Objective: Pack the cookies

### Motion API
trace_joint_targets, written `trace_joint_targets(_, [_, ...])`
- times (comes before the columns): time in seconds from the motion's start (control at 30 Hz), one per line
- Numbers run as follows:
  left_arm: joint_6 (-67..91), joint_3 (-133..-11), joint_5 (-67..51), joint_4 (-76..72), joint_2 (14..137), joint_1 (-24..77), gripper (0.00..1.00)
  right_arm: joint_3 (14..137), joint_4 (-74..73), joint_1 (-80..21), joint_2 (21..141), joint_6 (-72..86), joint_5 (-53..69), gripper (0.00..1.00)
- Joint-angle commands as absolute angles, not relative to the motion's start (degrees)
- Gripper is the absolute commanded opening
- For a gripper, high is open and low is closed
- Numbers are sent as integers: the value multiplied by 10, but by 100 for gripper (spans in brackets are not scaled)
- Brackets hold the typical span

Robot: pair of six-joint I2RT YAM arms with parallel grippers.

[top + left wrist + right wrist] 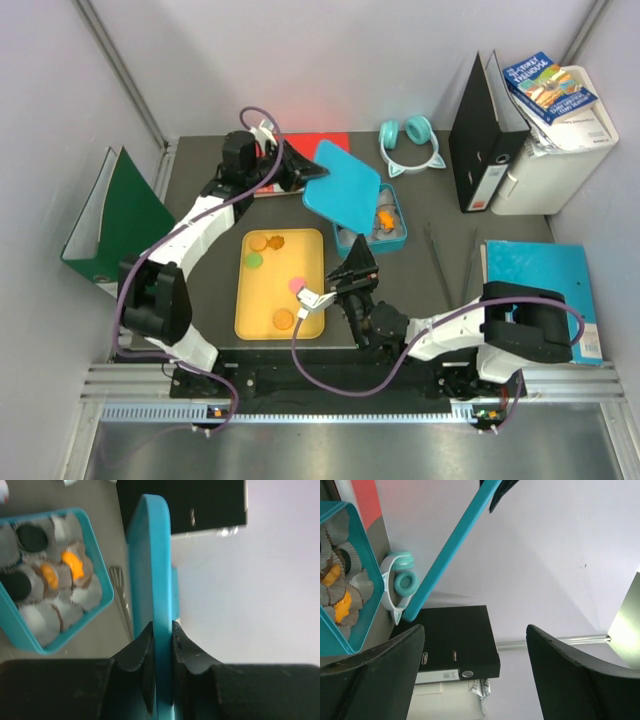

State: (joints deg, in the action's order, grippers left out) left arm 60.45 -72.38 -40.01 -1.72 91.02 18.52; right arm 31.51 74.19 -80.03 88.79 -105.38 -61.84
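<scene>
The left gripper [162, 630] has its jaws pinching the edge of the teal lid [150, 555], held tilted above the desk [410, 275] beside the open teal tin [102, 575]. The right gripper [475, 627] hangs near the tin, jaws spread wide and empty. Some cookies [283, 319] lie scattered on the yellow tray [300, 255], while orange and black ones sit in paper cups [82, 597] inside the tin.

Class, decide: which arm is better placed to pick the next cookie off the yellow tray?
Right. The right gripper is open, empty, beside the yellow tray of cookies; the left gripper is clamped on the teal lid.
</scene>
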Motion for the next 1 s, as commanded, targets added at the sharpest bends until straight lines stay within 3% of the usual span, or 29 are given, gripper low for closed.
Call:
trace_joint_targets(0.0, [644,-789,-370,-125,932,164,0,306,922,-815,880,-1055,-655,82])
trace_joint_targets(0.17, [667,-800,-357,-152,937,144,0,311,921,-815,851,-1022,-696,81])
trace_joint_targets(0.3, [671,-791,-345,-165,926,119,0,330,921,-794,798,-960,-757,73])
trace_joint_targets(0.33, [671,-780,-342,-172,922,112,0,338,921,-781,787,-943,-789,63])
trace_joint_targets(0.43, [665,-752,-328,-178,897,103,0,379,921,-738,731,-880,-843,47])
trace_joint_targets(0.5, [661,-739,-324,-182,889,103,0,416,921,-707,698,-838,-867,45])
trace_joint_targets(0.7, [647,-688,-315,-182,865,104,0,525,922,-687,702,-845,-910,47])
trace_joint_targets(0.83, [643,-665,-312,-182,861,103,0,589,922,-678,747,-872,-897,65])
trace_joint_targets(0.97, [631,-660,-305,-171,849,103,0,635,918,-613,745,-847,-868,69])
